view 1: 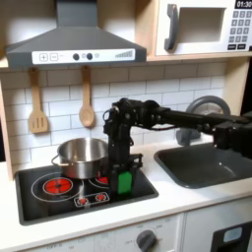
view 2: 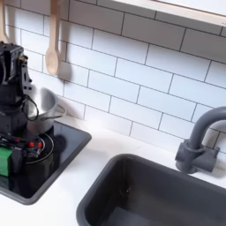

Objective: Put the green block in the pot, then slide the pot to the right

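Note:
The green block is a small bright piece at the front right of the black stove top, and it peeks in at the second exterior view's left edge. My gripper points straight down with its fingers closed around the block's top; it also appears at the left in the second exterior view. The block seems to sit just above or on the stove. The silver pot stands on the back burner, to the first exterior view's left of the gripper, and shows partly behind the arm.
A red burner ring glows in front of the pot. The dark sink basin and the grey faucet lie to the right. Wooden utensils hang on the tiled wall, under the range hood.

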